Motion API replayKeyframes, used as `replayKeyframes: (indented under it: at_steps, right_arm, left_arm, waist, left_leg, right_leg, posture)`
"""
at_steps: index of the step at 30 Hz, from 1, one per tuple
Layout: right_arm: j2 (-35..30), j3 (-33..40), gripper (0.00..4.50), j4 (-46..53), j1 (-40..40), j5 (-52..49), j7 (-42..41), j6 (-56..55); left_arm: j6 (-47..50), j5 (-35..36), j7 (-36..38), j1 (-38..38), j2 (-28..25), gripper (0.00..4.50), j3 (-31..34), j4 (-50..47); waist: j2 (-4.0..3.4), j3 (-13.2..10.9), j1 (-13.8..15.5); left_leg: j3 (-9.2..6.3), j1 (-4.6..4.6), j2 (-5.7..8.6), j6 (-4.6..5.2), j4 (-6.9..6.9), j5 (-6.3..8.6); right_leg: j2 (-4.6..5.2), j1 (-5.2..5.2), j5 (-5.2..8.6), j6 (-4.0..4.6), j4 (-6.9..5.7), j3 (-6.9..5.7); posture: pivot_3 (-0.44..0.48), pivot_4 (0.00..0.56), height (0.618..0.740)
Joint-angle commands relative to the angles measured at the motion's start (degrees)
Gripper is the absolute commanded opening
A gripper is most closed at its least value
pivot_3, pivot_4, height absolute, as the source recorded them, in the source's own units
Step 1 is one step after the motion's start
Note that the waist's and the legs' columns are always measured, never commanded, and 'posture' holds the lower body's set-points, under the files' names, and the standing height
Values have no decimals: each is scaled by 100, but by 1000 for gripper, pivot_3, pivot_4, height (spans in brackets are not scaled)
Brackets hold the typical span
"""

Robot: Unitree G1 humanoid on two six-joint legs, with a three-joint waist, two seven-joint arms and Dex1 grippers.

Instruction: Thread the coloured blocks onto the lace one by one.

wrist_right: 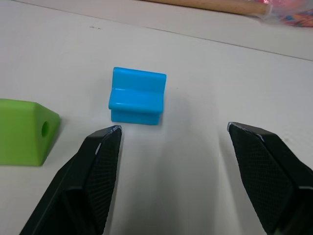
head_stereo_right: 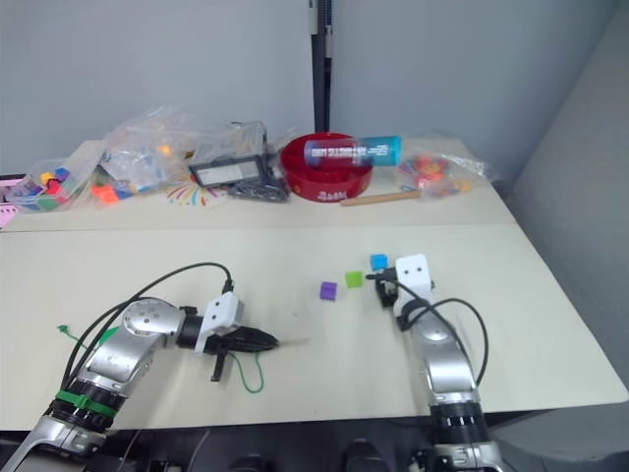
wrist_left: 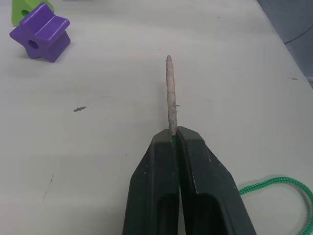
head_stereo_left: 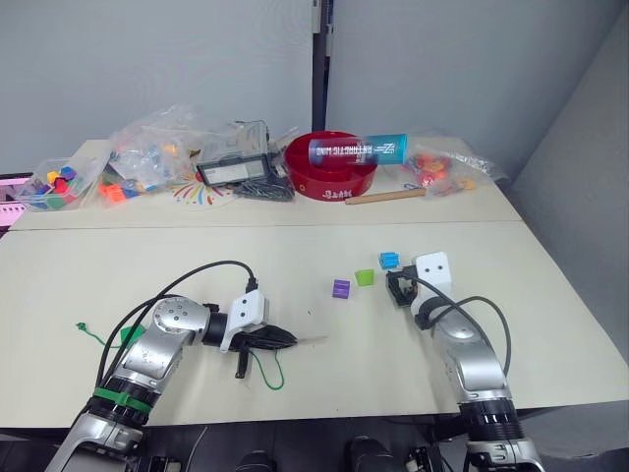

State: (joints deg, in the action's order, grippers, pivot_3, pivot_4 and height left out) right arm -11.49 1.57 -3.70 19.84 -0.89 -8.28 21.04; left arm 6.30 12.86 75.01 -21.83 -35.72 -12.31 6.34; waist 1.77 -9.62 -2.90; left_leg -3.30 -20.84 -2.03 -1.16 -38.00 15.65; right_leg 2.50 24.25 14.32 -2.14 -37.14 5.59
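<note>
The purple block [wrist_left: 40, 38], the lime green block [wrist_right: 27, 131] and the light blue block [wrist_right: 137, 96] look like smooth moulded plastic with a soft sheen. The lace [wrist_left: 276, 188] is a braided green cord, its tip [wrist_left: 170, 95] pale, stiff and rough. The left pincer [wrist_left: 175, 133] has smooth matt black fingers; the right pincer [wrist_right: 173, 134] has fingers [wrist_right: 95, 174] with a fine cross-hatched grip texture. The surface [wrist_left: 225, 73] is pale, matt and faintly scuffed.
</note>
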Motion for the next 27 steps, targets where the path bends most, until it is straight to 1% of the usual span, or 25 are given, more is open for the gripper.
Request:
replayKeyframes:
  at_steps: [1, 7, 11, 14, 17, 19, 23, 27]
  right_arm:
    - [59, -39, 3660, -148, 212, 27, 14, -267]
    - [205, -28, 3660, -949, 723, 75, 193, -575]
    - [290, 38, 3660, -1336, 927, 74, 361, -712]
    - [315, 43, 2856, -1435, 965, 67, 405, -805]
    - [331, 7, 1789, -1370, 917, 44, 347, -895]
    - [334, 1, 1187, -1306, 875, 34, 326, -944]
    - [332, 69, 1182, -1121, 787, 0, 372, -1022]
    - [299, 151, 1182, -472, 542, -49, 417, -916]
  left_arm:
    - [-43, 33, -37, -27, 1, 0, 43, -171]
    - [-12, 37, -82, -17, -4, 0, 45, -222]
    - [34, 44, -101, 1, -17, 0, 40, -280]
    - [68, 42, -108, 10, -31, 0, 37, -315]
    - [98, 37, -112, 9, -45, 0, 37, -330]
    - [107, 33, -115, 7, -51, 0, 37, -333]
    - [119, 25, -105, 4, -63, 0, 32, -329]
    - [110, 29, -85, -3, -64, 0, 29, -307]
  waist:
    - [0, 0, -5]
    - [0, 0, -95]
    - [0, 0, -123]
    - [-1, 0, -116]
    - [-1, 0, -111]
    - [-1, 0, -110]
    - [-1, 0, -113]
    - [-2, -1, -111]
  left_leg:
    - [0, 0, 0, 0, 0, 0]
    - [0, 0, 0, 0, 0, 0]
    - [-1, 0, 0, 0, 0, 0]
    - [-2, 0, 0, 0, 0, 0]
    - [-1, -1, 2, 0, 0, 0]
    - [-2, -1, 3, 0, 0, 0]
    - [-2, -1, 3, 0, 0, 0]
    - [-4, -4, 3, 0, 0, 0]
  right_leg:
    - [0, 0, 0, 0, 0, 0]
    - [1, 0, -2, -1, -1, 0]
    - [2, 0, -2, -1, -2, 1]
    - [3, 0, -3, -1, -3, 1]
    - [4, 0, -3, -2, -3, 1]
    - [6, 0, -4, -3, -3, 1]
    - [5, 1, -4, -4, -2, 1]
    - [5, 2, -4, -4, -3, 0]
  posture:
    - [0, 150, 740]
    - [0, 150, 740]
    - [0, 150, 740]
    - [0, 150, 740]
    - [0, 150, 740]
    - [0, 150, 740]
    - [0, 150, 740]
    - [0, 150, 740]
